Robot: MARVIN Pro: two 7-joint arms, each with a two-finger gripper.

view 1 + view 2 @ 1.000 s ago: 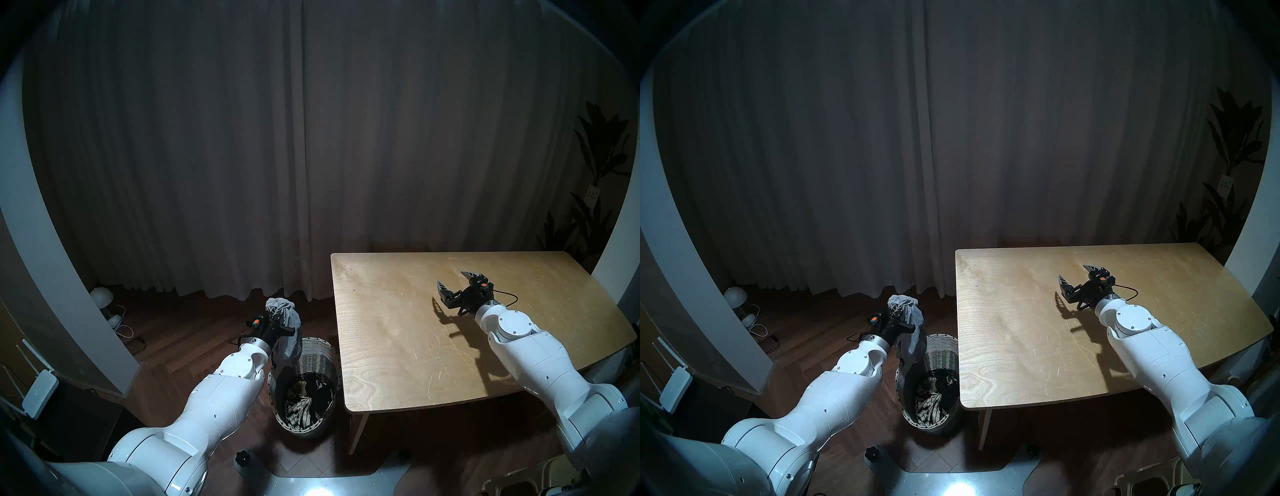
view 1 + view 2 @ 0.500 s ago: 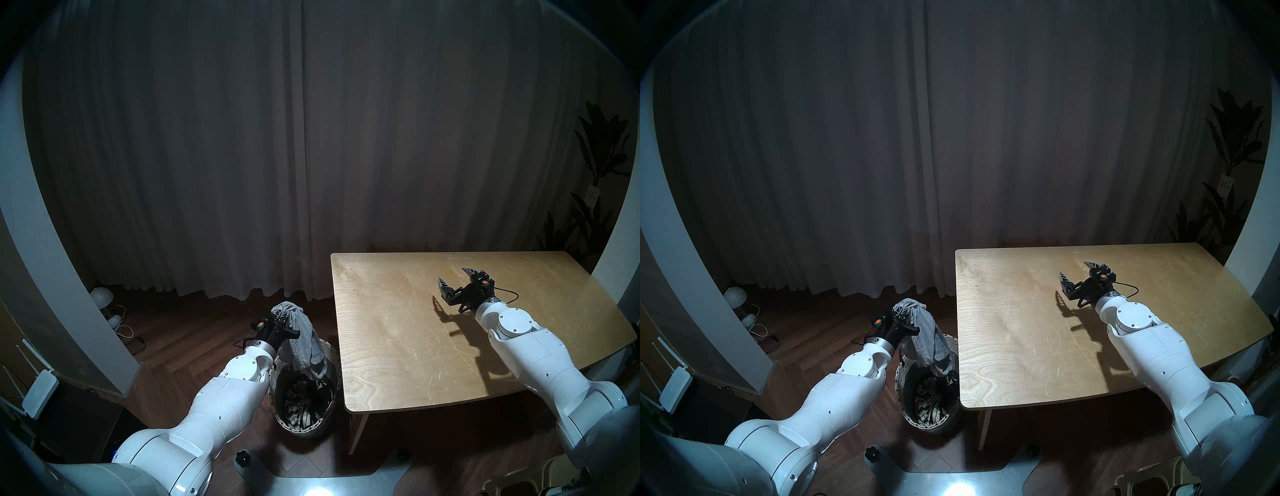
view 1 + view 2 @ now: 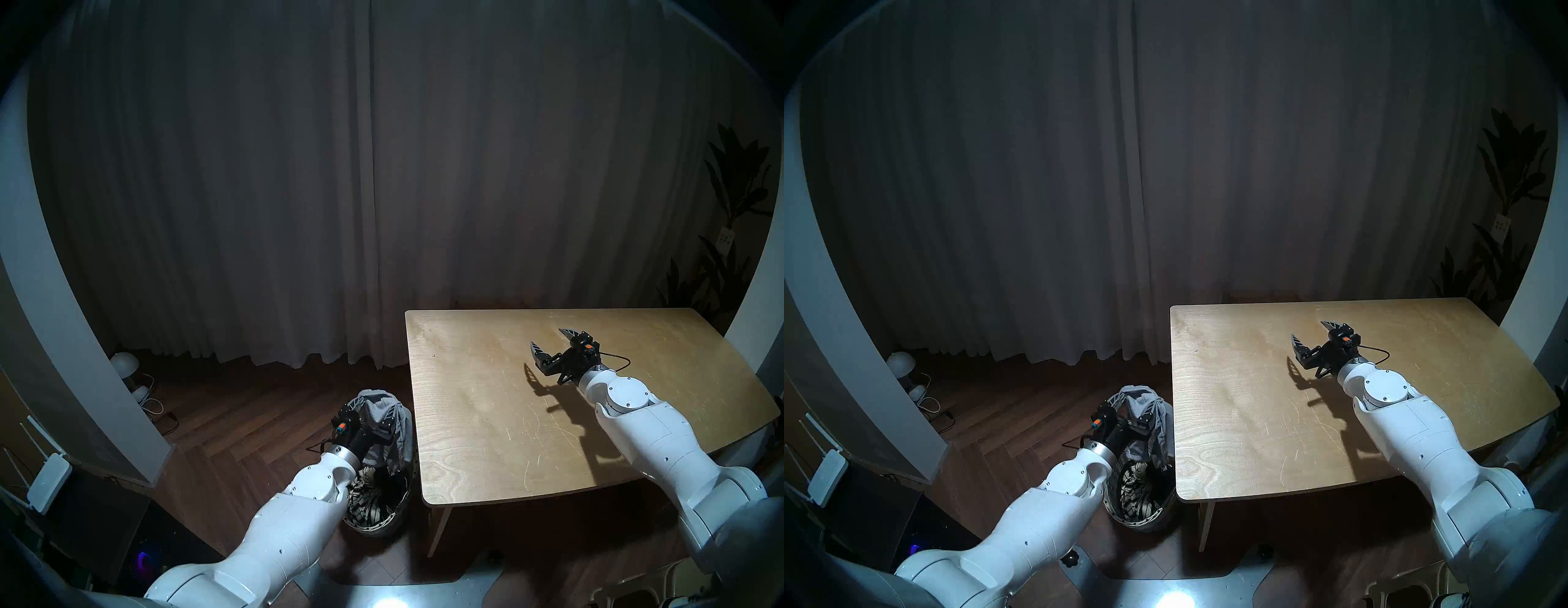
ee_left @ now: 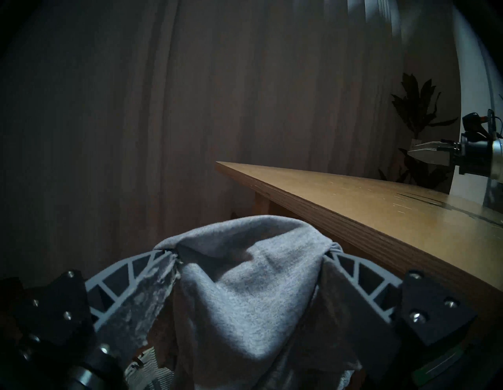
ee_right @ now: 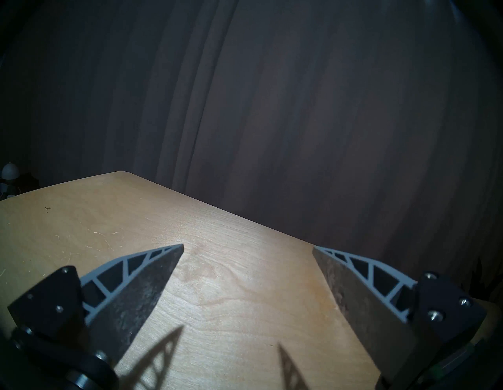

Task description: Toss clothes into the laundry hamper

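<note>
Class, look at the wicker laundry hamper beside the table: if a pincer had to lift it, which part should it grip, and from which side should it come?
Probably the pale rim of the laundry hamper on the near side, coming down from above, one finger inside the wall and one outside. The far rim is covered by the grey garment draped over the open left pincer, and the table crowds the right side.

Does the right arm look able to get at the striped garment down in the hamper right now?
Probably not: the striped garment lies deep in the hamper, with the left gripper and grey garment overhead.
</note>
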